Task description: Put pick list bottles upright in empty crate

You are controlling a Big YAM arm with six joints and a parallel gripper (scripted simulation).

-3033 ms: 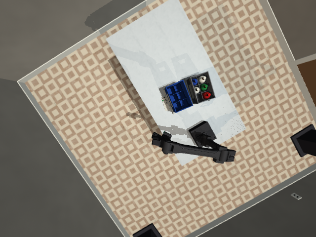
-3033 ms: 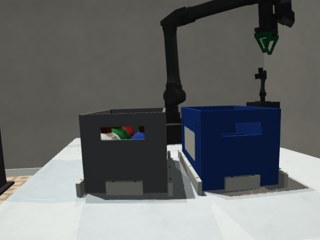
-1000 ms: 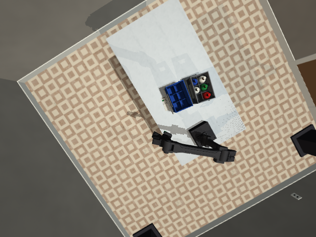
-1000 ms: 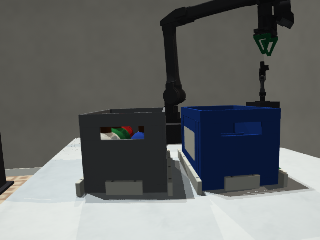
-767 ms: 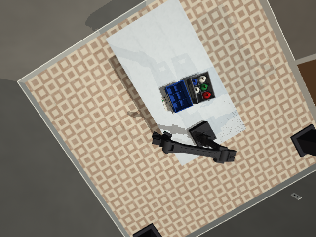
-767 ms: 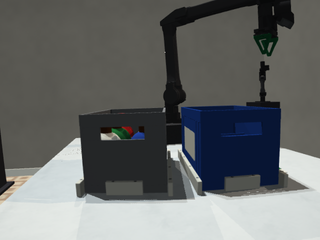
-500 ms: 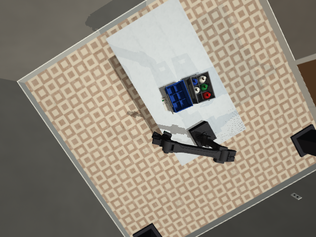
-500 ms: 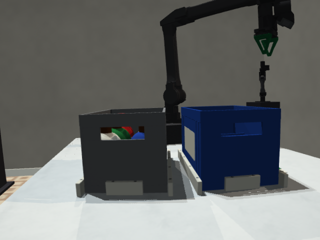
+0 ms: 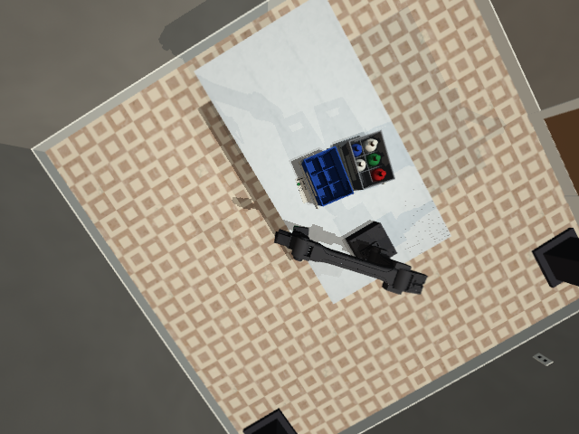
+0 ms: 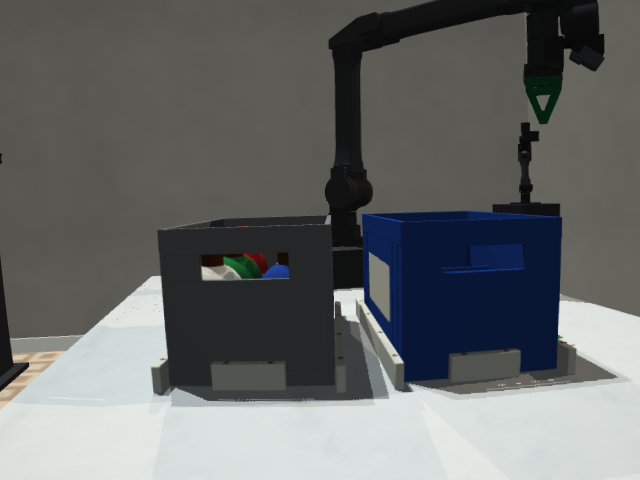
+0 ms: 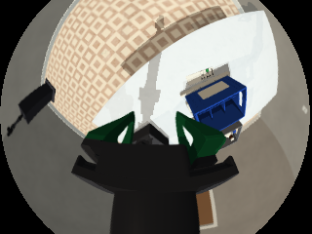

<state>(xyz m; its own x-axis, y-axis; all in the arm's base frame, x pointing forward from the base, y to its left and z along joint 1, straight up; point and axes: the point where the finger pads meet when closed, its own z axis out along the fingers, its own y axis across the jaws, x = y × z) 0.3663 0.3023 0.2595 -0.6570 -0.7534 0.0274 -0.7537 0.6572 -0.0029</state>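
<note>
The empty blue crate (image 9: 327, 176) stands on the white table, with the dark grey crate (image 9: 364, 158) right beside it. The grey crate holds a blue-capped bottle (image 9: 356, 148), two white ones (image 9: 371, 143) (image 9: 360, 164), a green one (image 9: 373, 159) and a red one (image 9: 379, 174). The pick list (image 9: 304, 185) is a thin strip along the blue crate's outer side, too small to read. My gripper (image 10: 542, 111) hangs high in the air, off past the blue crate (image 10: 462, 291), fingers open and empty. In the wrist view the green fingers frame the table, with the blue crate (image 11: 217, 105) far below.
The arm's base (image 9: 371, 240) sits on the table's near end. Low grey rails (image 10: 379, 343) edge both crates' footprints. Black stands (image 9: 558, 257) are on the checked floor around the table. The table edge runs close beside the pick list.
</note>
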